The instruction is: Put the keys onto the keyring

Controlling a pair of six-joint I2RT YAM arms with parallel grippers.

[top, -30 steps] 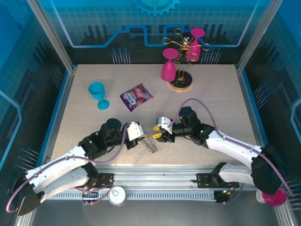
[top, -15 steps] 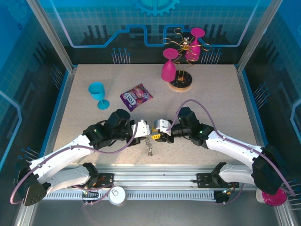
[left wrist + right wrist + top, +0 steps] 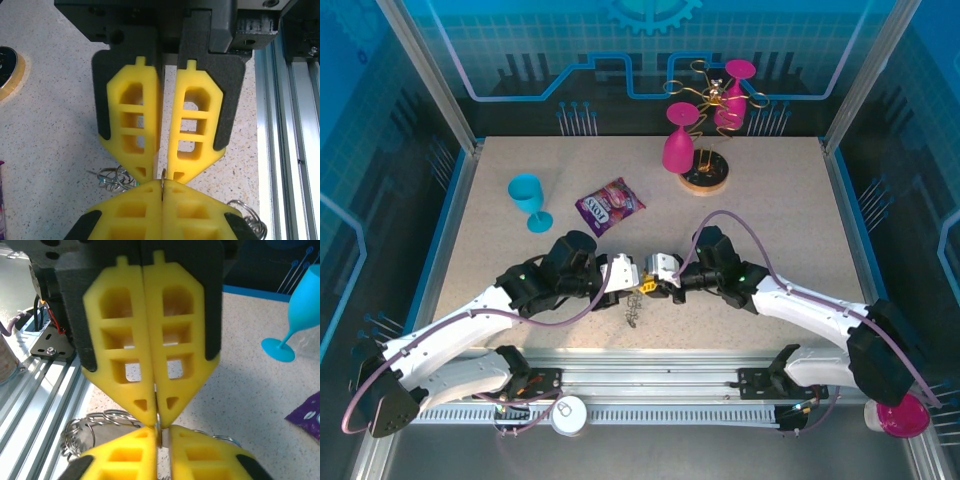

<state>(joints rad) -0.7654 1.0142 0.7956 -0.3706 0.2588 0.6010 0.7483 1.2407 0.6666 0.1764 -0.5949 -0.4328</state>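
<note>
Keyring (image 3: 634, 310) clenched by left jaws, right jaws closing on it, tip to tip, near table (image 3: 770, 220) front edge

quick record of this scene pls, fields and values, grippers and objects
left gripper: shut on the keyring
right gripper: tip to tip with the left, closing on the same thin metal edge
keyring: dangles below the meeting tips, wire loops either side
keys: cannot make out
snack packet: lying flat beyond the arms
blue glass: upright, left of the packet
glass rack: far side, right of centre
</note>
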